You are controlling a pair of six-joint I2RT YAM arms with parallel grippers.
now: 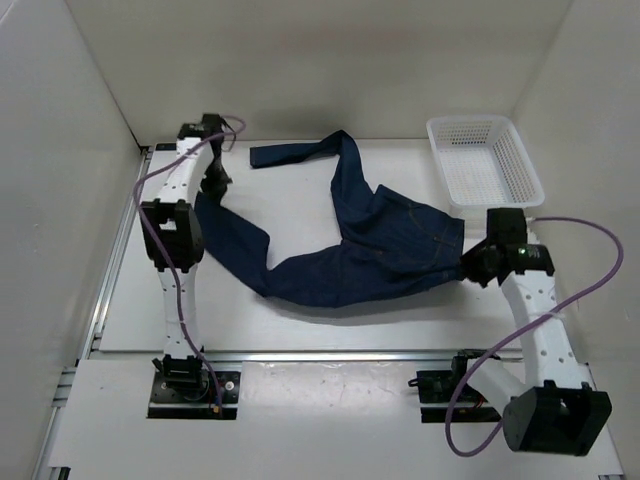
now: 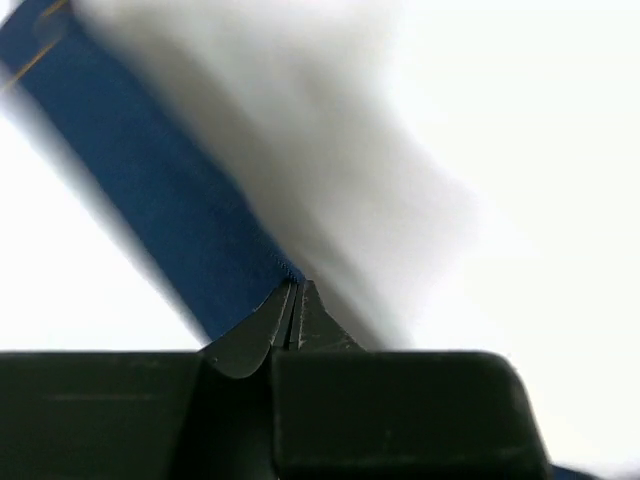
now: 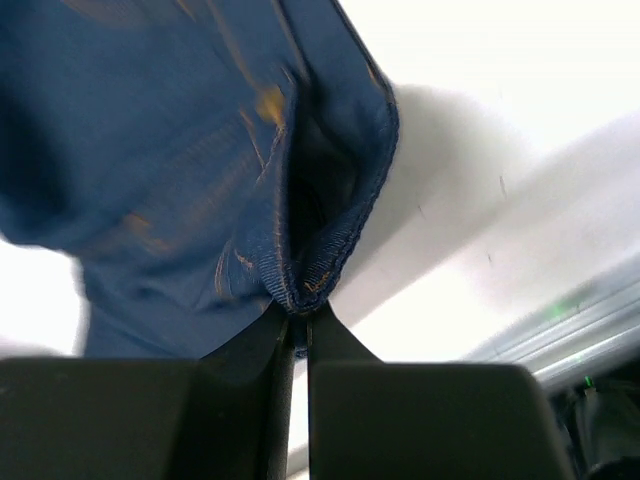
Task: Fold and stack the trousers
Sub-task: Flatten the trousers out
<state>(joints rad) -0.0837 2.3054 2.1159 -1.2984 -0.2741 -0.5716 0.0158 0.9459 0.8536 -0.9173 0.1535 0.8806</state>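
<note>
The trousers (image 1: 360, 250) are dark navy jeans with tan stitching, spread in a loose curve across the middle of the table. My left gripper (image 1: 213, 183) at the far left is shut on the end of one leg (image 2: 150, 190); its jaws pinch the cloth edge (image 2: 292, 295). My right gripper (image 1: 468, 268) at the right is shut on the waistband edge (image 3: 300, 290), where the cloth bunches between the jaws. The other leg (image 1: 300, 152) lies towards the back of the table.
A white plastic basket (image 1: 485, 160) stands at the back right corner. White walls close in the table on the left, back and right. Purple cables (image 1: 560, 300) loop off both arms. A metal rail (image 1: 330, 355) runs along the near edge.
</note>
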